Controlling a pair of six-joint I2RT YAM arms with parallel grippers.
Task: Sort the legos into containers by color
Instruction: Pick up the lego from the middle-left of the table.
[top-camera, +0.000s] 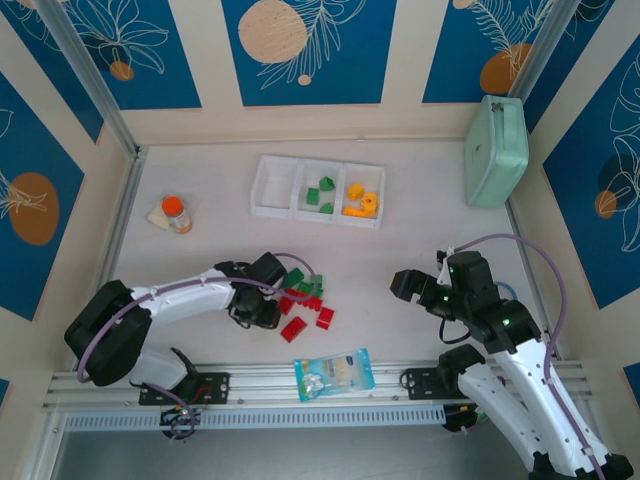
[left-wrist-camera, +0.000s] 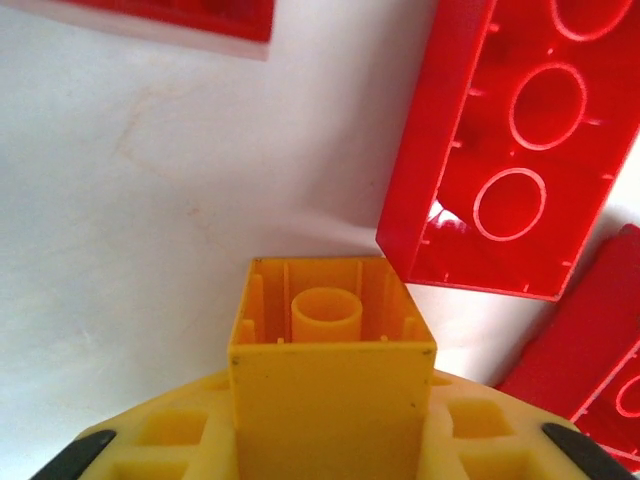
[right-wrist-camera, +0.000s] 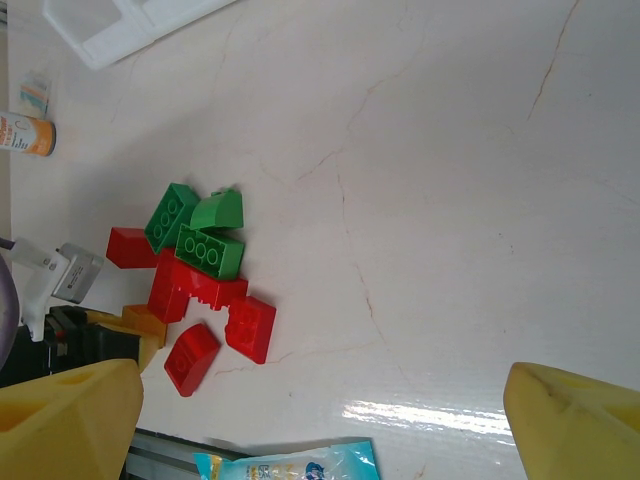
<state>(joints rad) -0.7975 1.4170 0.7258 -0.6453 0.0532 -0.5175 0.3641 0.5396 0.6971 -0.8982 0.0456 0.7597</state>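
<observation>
greens and yellows lie sorted in the tray; a red-green pile waits on the table. left end effector clamps a yellow lego; right end effector stands wide.

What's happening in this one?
The left fingers are shut on a yellow brick at the loose pile of red and green bricks near the arms. The right fingers are open, holding nothing. In the tray, the middle compartment holds green bricks and the right one yellow bricks. No reds are sorted yet.
</observation>
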